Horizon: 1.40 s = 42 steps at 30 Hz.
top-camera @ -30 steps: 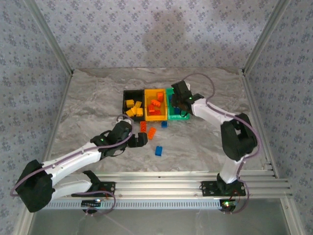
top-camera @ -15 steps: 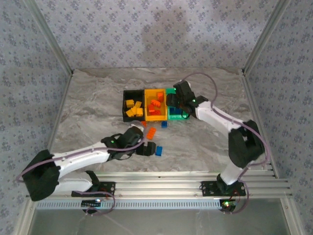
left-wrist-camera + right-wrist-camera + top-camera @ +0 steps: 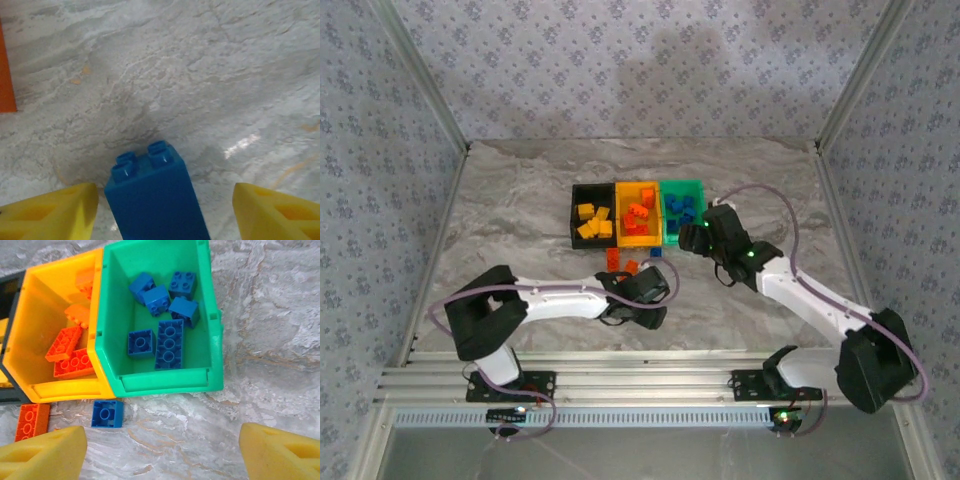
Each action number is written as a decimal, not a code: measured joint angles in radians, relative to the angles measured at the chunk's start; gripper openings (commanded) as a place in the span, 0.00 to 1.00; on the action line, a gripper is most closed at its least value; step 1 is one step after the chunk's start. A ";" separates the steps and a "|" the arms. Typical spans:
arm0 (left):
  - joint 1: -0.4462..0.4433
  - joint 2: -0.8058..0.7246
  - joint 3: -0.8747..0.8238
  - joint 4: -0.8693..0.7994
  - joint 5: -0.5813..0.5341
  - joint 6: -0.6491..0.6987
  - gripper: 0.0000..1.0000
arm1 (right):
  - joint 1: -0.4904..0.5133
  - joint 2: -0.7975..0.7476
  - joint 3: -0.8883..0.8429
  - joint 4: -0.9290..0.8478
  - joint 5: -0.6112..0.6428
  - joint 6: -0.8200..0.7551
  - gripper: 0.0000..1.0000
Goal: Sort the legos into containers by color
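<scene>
The left jaws stood wide open on either side of an upright blue brick [image 3: 155, 195] on the worktop [image 3: 210, 70], not gripping it, while the right jaws gaped wide and empty, the green bin [image 3: 214, 347] of blue bricks [image 3: 169, 344] just ahead of them.

Three joined bins in a row, mid-table [image 3: 510, 230]. Black bin [image 3: 574, 215] holds yellow bricks [image 3: 592, 221]; yellow bin [image 3: 642, 241] holds red bricks [image 3: 638, 213]; green bin [image 3: 683, 185] holds blue bricks [image 3: 682, 209]. Loose just in front of the bins: two red strays [image 3: 612, 258], one blue stray [image 3: 656, 253]. Left gripper [image 3: 650, 298] is low over the table, nearer than the strays, its arm stretched across. Right gripper [image 3: 690, 238] is just in front of the green bin.
</scene>
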 measured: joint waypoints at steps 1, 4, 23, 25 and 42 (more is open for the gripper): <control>0.000 0.013 0.006 -0.008 -0.005 0.006 0.58 | 0.000 -0.022 -0.009 0.002 0.002 0.000 0.82; -0.004 0.036 0.029 -0.037 -0.035 0.015 0.47 | 0.000 -0.084 -0.031 0.004 0.012 0.004 0.83; 0.094 -0.018 0.196 -0.077 -0.061 0.059 0.31 | 0.024 -0.193 -0.187 0.000 0.053 0.072 0.83; 0.154 -0.014 0.282 -0.064 -0.051 0.073 0.31 | 0.028 -0.193 -0.205 0.000 0.057 0.084 0.83; 0.339 0.451 0.851 -0.071 0.042 0.121 0.41 | 0.075 -0.201 -0.255 -0.005 0.061 0.117 0.84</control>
